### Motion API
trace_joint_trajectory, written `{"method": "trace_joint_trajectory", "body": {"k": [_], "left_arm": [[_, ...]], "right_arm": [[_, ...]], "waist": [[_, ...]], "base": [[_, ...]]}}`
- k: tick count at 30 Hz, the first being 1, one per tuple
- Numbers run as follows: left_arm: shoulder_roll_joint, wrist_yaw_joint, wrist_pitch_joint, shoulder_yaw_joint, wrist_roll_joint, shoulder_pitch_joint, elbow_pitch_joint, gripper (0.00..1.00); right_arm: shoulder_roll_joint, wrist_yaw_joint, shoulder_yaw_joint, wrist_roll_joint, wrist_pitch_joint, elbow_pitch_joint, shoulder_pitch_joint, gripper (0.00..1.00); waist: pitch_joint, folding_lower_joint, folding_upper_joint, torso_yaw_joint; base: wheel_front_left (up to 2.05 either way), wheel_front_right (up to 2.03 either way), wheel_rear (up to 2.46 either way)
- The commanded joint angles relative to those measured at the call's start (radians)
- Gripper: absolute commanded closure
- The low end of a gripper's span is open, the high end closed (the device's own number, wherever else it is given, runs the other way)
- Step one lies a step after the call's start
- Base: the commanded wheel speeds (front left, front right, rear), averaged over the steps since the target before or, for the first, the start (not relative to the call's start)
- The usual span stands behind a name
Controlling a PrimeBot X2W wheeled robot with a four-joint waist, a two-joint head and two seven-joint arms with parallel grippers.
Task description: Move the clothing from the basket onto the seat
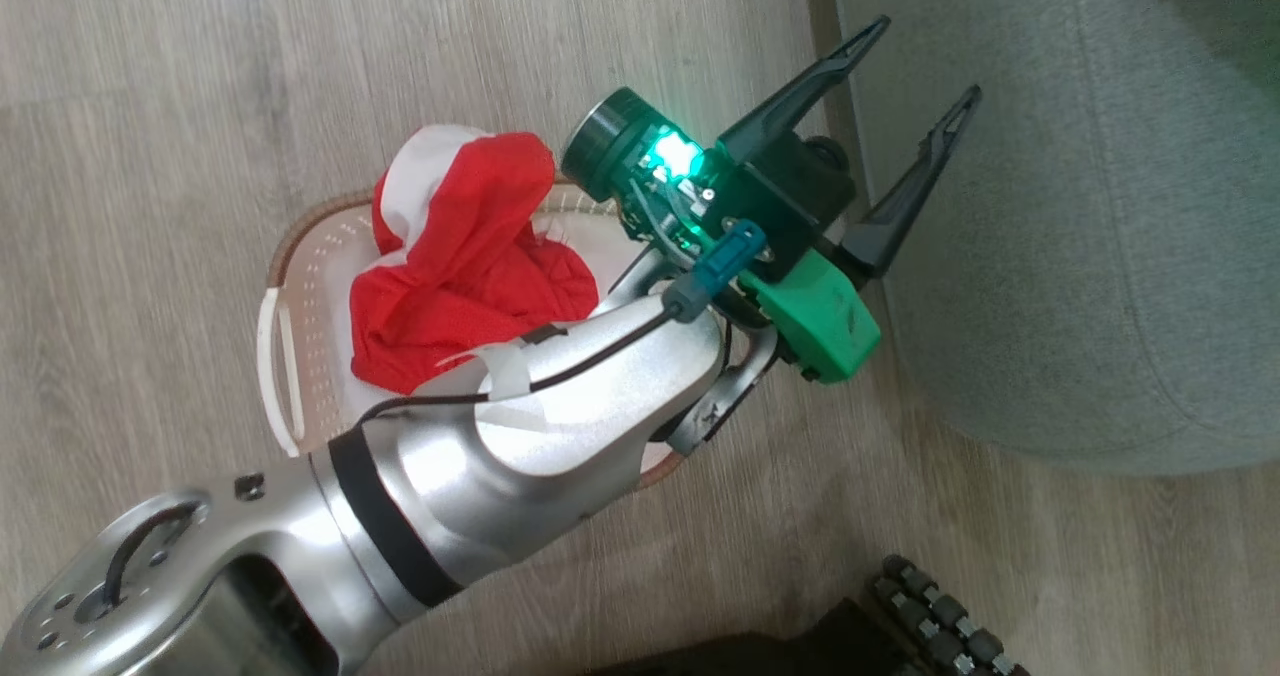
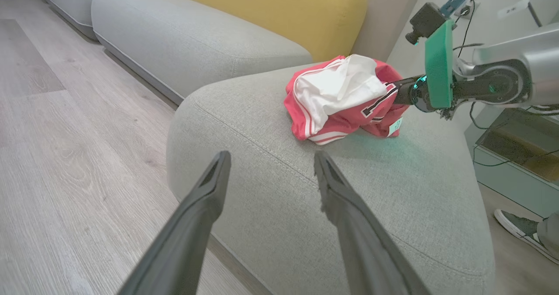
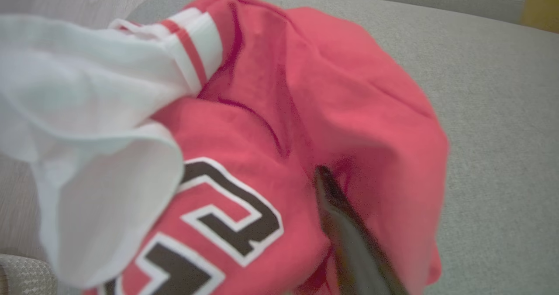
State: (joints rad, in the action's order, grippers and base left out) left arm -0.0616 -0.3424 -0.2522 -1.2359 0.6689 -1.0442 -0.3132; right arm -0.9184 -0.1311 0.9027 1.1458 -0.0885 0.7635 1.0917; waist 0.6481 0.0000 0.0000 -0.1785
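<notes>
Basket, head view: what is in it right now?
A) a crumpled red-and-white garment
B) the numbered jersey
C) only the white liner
A: a crumpled red-and-white garment is heaped inside the basket, while the numbered jersey lies on the seat.

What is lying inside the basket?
A crumpled red-and-white garment lies heaped in the basket. The left arm covers the basket's near side, and whatever lies under the garment is hidden.
</notes>
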Motion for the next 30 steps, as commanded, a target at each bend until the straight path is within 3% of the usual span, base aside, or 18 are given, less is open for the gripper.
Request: {"method": "trace_joint_trajectory", "body": {"k": [1, 9, 17, 30], "left_arm": [[0.011, 0.006, -0.009, 0.034, -0.004, -0.003, 0.034, 0.0], [0.011, 0.035, -0.009, 0.084, -0.008, 0.062, 0.016, 0.0], [0.011, 0.077, -0.009, 0.166, -0.032, 0.157, -0.008, 0.0], [-0.024, 0.13, -0.009, 0.336, -0.094, 0.343, 0.039, 0.0]], "right_arm": [[-0.061, 0.0, 0.025, 0.018, -0.012, 0.006, -0.02, 0.0], [-0.067, 0.0, 0.187, 0.086, 0.009, 0.022, -0.005, 0.0], [-0.09, 0.0, 0.321, 0.106, -0.009, -0.051, 0.03, 0.0], [-0.154, 0.0, 0.371, 0.09, -0.149, -0.207, 0.001, 0.0]], "waist": [[-0.019, 0.0, 0.0, -0.003], [-0.128, 0.0, 0.0, -0.028], [-0.253, 0.0, 0.0, -0.051], [-0.443, 0.0, 0.0, 0.001]], "base": [[0.0, 0.0, 0.0], [0.0, 0.0, 0.0], [0.0, 0.0, 0.0], [0.0, 0.0, 0.0]]}}
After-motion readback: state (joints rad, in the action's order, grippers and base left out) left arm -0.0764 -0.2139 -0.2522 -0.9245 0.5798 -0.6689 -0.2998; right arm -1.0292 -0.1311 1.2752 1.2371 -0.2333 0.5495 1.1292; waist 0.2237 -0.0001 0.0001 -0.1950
